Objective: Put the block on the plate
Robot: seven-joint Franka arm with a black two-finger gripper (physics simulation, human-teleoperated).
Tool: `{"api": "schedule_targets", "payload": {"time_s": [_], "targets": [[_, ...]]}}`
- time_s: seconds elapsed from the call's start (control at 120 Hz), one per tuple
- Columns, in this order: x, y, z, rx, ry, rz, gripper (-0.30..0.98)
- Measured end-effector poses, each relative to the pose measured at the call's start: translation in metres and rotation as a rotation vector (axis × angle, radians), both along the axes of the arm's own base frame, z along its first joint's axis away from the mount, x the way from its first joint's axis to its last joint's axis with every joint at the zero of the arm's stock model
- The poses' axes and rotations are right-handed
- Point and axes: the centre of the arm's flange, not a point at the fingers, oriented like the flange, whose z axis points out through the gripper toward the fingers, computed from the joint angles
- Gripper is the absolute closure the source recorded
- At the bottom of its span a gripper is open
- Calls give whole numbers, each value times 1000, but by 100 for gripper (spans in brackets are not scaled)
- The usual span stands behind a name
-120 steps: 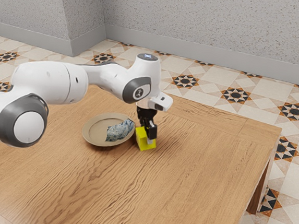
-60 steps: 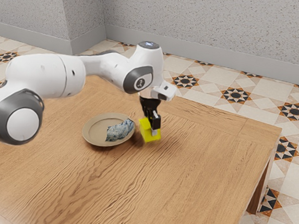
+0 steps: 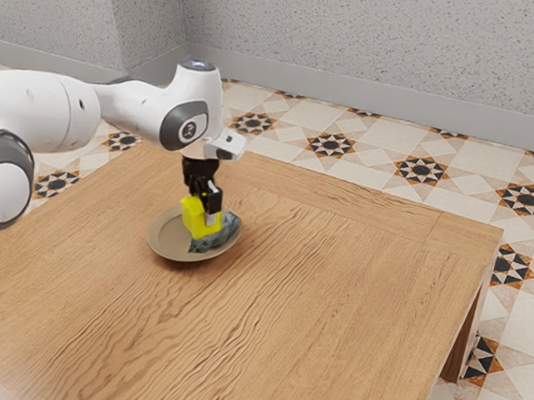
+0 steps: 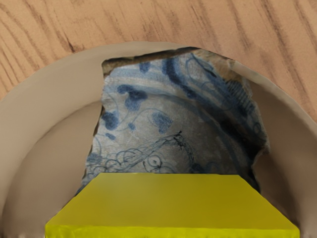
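i have my pincer (image 3: 206, 220) closed on the yellow block (image 3: 191, 216), its two fingers parted by the block's width, and that block is over the plate (image 3: 171, 249), though i can't tell whether its underside touches anything. on the plate, low beneath the pincer and partly hidden by the block, i see a shard (image 4: 148, 114) with blue patterns on a pale face and a rough brown edge. the plate sits below the pincer on the wooden worktop (image 3: 332, 309).

Distant side and close wrist cameras both look down at the plate (image 3: 165, 237).
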Motion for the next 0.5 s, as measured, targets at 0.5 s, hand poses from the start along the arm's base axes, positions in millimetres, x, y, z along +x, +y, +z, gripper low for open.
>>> {"api": "schedule_targets", "payload": {"time_s": [0.5], "targets": [[-69, -10, 85, -29, -69, 50, 5]]}}
